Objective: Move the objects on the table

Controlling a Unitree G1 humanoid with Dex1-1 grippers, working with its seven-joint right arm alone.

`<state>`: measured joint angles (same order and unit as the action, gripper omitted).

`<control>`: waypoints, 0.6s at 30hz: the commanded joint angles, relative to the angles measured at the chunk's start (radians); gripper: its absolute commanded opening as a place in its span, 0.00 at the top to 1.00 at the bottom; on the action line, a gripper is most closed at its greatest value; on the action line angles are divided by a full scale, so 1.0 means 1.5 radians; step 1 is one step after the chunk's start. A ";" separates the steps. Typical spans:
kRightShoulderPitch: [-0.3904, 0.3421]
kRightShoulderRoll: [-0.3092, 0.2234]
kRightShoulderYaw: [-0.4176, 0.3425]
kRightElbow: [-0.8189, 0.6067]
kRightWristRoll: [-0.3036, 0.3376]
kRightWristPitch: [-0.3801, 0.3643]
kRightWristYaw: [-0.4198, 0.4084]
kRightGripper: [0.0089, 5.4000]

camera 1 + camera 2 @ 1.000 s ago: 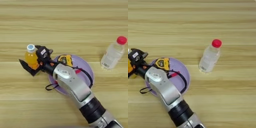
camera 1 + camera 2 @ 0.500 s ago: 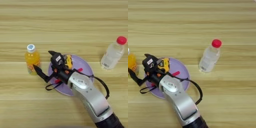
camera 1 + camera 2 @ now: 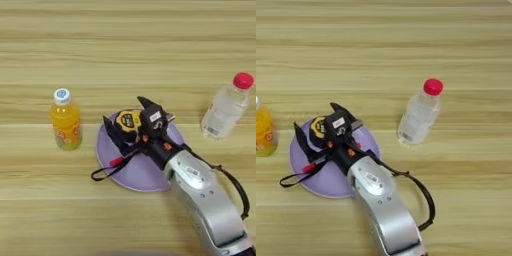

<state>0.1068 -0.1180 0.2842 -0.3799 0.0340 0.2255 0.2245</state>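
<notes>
The orange juice bottle (image 3: 65, 120) with its white cap stands upright on the table (image 3: 125, 55), left of the lilac plate (image 3: 145, 172). On the plate lie the yellow-black tape measure (image 3: 127, 121), with its black strap (image 3: 102, 172) trailing off the plate's left rim, and the red-and-black pen (image 3: 117, 160). My right gripper (image 3: 123, 111) hangs over the plate's far side, open. One black finger is left of the tape measure and the other is behind it. The silver forearm (image 3: 205, 195) comes in from the bottom right.
A clear bottle (image 3: 418, 115) with a red cap (image 3: 433, 86) stands to the right of the plate, a short way from my forearm. A black cable (image 3: 421, 195) loops off the arm's right side.
The gripper has moved away from the orange juice bottle and swung right to the tape measure on the plate. The bottle stays standing on the table.
</notes>
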 commanded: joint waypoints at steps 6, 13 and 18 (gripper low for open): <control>-0.010 0.025 -0.028 0.034 -0.004 -0.044 -0.025 0.01; -0.012 0.035 -0.038 0.059 0.014 -0.031 -0.009 0.01; -0.018 0.038 -0.044 0.076 0.021 -0.028 -0.006 0.01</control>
<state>0.1264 -0.0723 0.2282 -0.2354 0.0506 0.2065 0.2112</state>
